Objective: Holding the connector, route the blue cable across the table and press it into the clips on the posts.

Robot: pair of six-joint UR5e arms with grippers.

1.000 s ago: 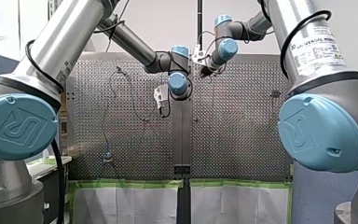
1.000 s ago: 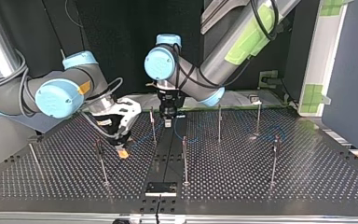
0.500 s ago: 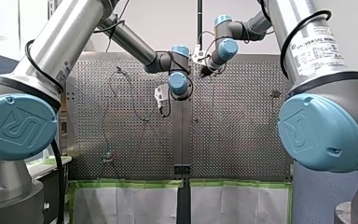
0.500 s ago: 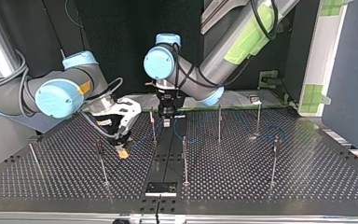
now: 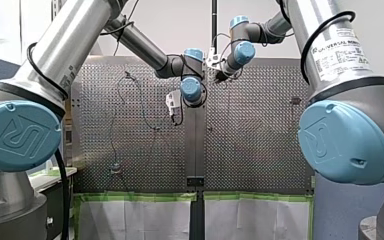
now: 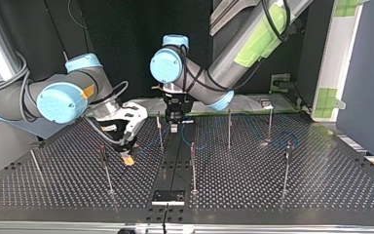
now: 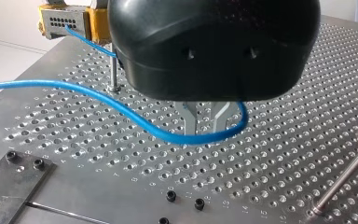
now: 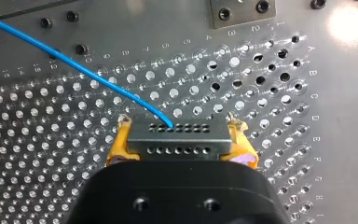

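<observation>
Right claw (image 8: 181, 136) on connector (image 8: 177, 145) — same place as before

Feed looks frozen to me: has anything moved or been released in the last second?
Hardly anything. My left gripper crept slightly toward the top view's left early on, then stopped. My right gripper stays shut on the connector, and the blue cable lies as before.
</observation>
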